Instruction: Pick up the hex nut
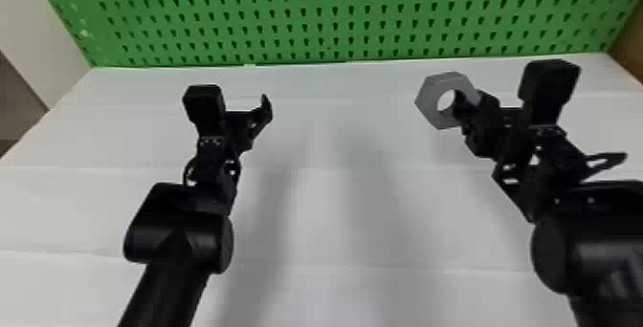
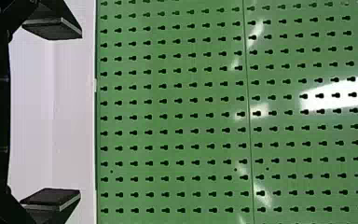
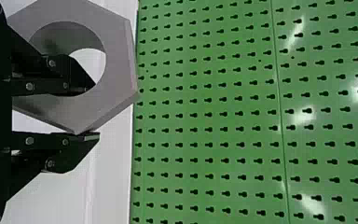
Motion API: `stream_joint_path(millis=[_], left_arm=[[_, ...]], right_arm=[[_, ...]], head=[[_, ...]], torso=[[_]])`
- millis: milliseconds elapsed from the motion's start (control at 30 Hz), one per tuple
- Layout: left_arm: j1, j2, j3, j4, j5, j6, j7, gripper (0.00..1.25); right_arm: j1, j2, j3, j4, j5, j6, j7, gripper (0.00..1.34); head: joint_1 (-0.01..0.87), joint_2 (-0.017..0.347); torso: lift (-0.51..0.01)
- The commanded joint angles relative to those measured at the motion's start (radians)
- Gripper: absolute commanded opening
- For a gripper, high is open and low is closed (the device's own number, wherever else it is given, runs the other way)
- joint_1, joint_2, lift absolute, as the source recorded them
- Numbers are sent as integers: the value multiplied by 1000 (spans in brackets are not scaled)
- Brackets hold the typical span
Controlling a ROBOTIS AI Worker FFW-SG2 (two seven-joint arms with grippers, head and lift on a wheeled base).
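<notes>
Nearest the head camera come the robot's two black arms, the right arm (image 1: 593, 249) and the left arm (image 1: 174, 249), both reaching in from the bottom over a white desk (image 1: 325, 216) that runs back to a green perforated board (image 1: 330, 20). As for the job, I'd call it all but done: the hex nut (image 1: 433, 99) is in the right gripper (image 3: 95, 111) and looks to be clear of the desk, ahead of that arm and short of the board. One finger goes through the nut's hole while the other lies against the outside near a corner, so the fingers are drawn together on one side of the ring, with only the nut's wall between them. What remains, by my reckoning, is just to keep that hold steady; gripped off to one side, the nut might swing or twist if it were jolted. The left gripper (image 2: 79, 113) is well apart from it, its fingers spread wide with nothing between them. The nut itself is a plain grey, chunky piece with six flat sides, crisp corners and a big round hole through the middle, darker on part of its inner wall. Its broad face is turned partly towards the head camera, with the hole in sight, and I can't make out any thread.
</notes>
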Motion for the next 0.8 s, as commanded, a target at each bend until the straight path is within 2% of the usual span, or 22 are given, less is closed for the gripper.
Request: stream_joint_path(millis=[0, 267, 767], left_arm=[[-1, -1, 0, 0, 0, 0, 0, 1160], [-1, -1, 0, 0, 2, 0, 2, 1160], [5, -1, -2, 0, 11, 0, 5, 1160]], right_arm=[[23, 4, -25, 13, 20, -78, 0, 393], [56, 10, -51, 33, 31, -176, -1, 393], [102, 18, -77, 56, 37, -277, -1, 393]], head=[[785, 160], [785, 160], [785, 160]], torso=[[-76], [-76], [-76]])
